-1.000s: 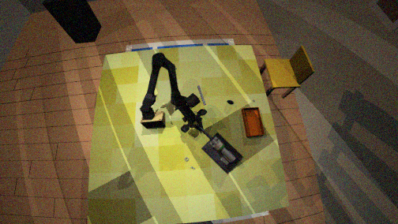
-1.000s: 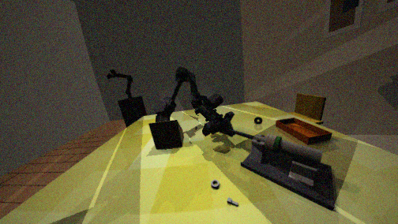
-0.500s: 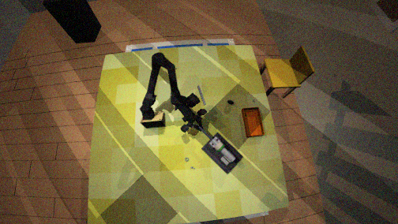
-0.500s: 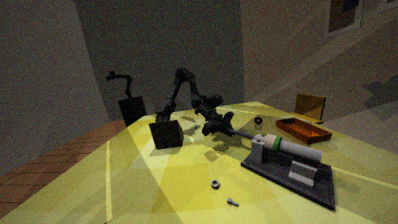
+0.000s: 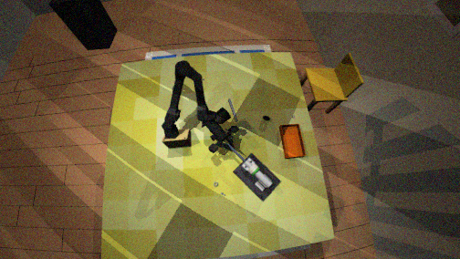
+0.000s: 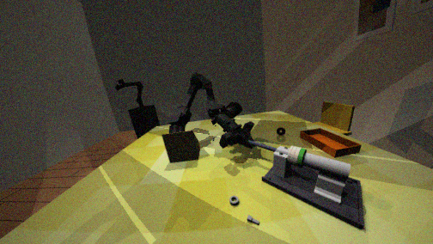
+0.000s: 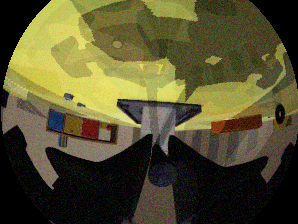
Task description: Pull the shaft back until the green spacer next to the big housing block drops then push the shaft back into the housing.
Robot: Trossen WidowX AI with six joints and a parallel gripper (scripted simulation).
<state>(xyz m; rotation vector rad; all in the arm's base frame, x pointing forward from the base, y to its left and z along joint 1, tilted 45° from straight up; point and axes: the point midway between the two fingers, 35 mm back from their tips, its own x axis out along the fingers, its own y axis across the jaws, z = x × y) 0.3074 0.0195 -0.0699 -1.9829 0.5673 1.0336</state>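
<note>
My gripper (image 5: pixel 226 142) (image 6: pixel 246 140) (image 7: pixel 160 139) is shut on the grey shaft (image 5: pixel 238 153) (image 6: pixel 263 146), whose other end runs into the fixture. The fixture's dark base plate (image 5: pixel 265 195) (image 6: pixel 296 187) carries a small white post (image 6: pixel 281 165) and the big white housing block (image 5: pixel 263 179) (image 6: pixel 327 164). The green spacer (image 5: pixel 256 171) (image 6: pixel 301 156) sits in line with the shaft, right beside the housing. Pale spacers (image 6: pixel 294 154) sit between it and the post. In the wrist view the fingers hide much of the shaft, and the spacers cannot be made out.
An orange tray (image 5: pixel 292 141) (image 6: pixel 328 142) and a black ring (image 5: pixel 266 118) (image 6: pixel 281 129) lie beyond the fixture. A nut (image 5: pixel 216 184) (image 6: pixel 234 198) and a bolt (image 5: pixel 223 194) (image 6: pixel 253 220) lie on the near side. A dark box (image 6: pixel 181 147) stands near the arm. A thin rod (image 5: pixel 233 109) lies behind the gripper.
</note>
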